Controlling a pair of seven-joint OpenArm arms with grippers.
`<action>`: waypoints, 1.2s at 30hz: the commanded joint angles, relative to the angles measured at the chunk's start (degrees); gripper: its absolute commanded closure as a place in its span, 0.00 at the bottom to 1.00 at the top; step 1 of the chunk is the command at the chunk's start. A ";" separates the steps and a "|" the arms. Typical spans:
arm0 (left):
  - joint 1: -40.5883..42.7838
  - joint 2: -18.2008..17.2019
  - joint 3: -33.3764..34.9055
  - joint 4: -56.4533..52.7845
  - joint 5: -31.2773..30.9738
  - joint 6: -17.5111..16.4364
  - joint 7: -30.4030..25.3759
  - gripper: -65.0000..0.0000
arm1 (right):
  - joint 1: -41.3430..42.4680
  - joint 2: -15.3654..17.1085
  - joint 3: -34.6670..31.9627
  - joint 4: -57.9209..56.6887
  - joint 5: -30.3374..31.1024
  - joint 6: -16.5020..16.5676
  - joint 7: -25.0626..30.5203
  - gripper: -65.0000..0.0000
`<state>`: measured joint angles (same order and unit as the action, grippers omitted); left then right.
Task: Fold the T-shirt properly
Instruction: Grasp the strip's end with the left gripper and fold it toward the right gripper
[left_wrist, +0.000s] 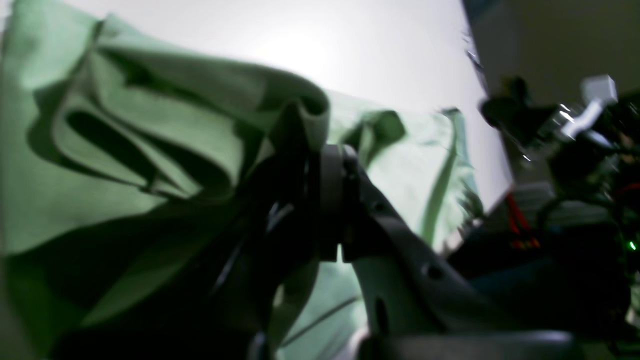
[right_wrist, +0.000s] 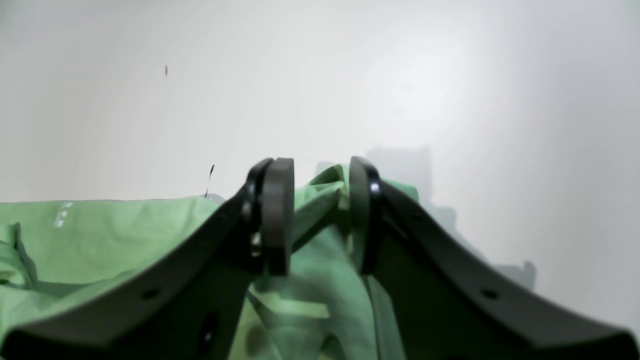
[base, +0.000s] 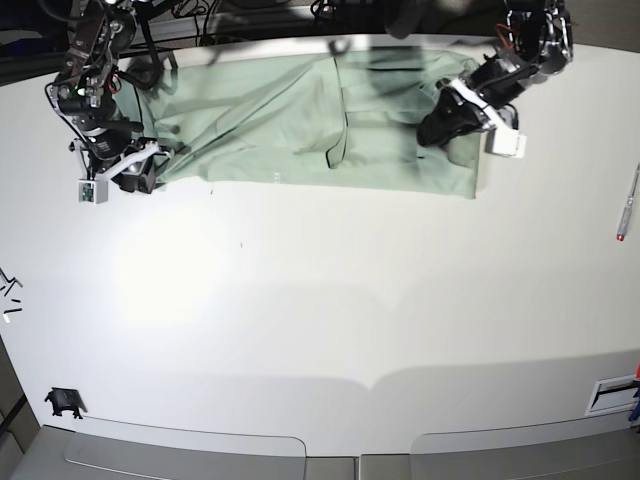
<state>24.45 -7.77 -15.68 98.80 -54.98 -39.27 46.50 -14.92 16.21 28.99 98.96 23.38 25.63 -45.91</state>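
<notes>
The T-shirt (base: 320, 125) lay spread along the far edge of the white table (base: 330, 300), toward twelve o'clock in the base view, stretched sideways between the two arms with a vertical fold crease near its middle and loose wrinkles running toward both ends. The left gripper (base: 447, 118) sat at about one o'clock in that view, low on the shirt's end there, its jaws closed tight on a gathered bunch of the green cloth; from the left wrist camera the fabric (left_wrist: 150, 150) rose in thick folds over and around the dark fingers (left_wrist: 350, 200), with more of the shirt lying flat on the table beyond. The right gripper (base: 140, 165) was at about ten o'clock in the base view, at the shirt's opposite end. In the right wrist view its two round pads (right_wrist: 277, 215) stood partly apart with a raised ridge of the shirt (right_wrist: 325, 200) between them, the jaws open around that fold of the T-shirt with a gap, not gripping it. The rest of the garment trailed toward nine o'clock in that view, flat on the table. A pen (base: 628, 205) lay at the table's three o'clock edge, well apart from the shirt.
</notes>
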 joint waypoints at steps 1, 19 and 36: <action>0.00 0.17 0.94 1.36 -1.44 -0.73 -0.92 1.00 | 0.63 0.92 0.31 0.85 0.57 0.04 1.36 0.73; -4.66 5.16 13.53 1.38 3.76 -0.73 -0.90 1.00 | 0.79 0.92 0.31 0.85 1.55 0.04 1.03 0.73; -5.55 8.02 13.60 2.05 3.32 -0.73 1.75 0.54 | 0.94 0.92 0.28 0.85 4.26 0.07 0.94 0.73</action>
<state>19.38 0.12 -2.24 99.35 -49.71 -39.27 49.56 -14.59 16.21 28.99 98.96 26.85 25.61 -46.30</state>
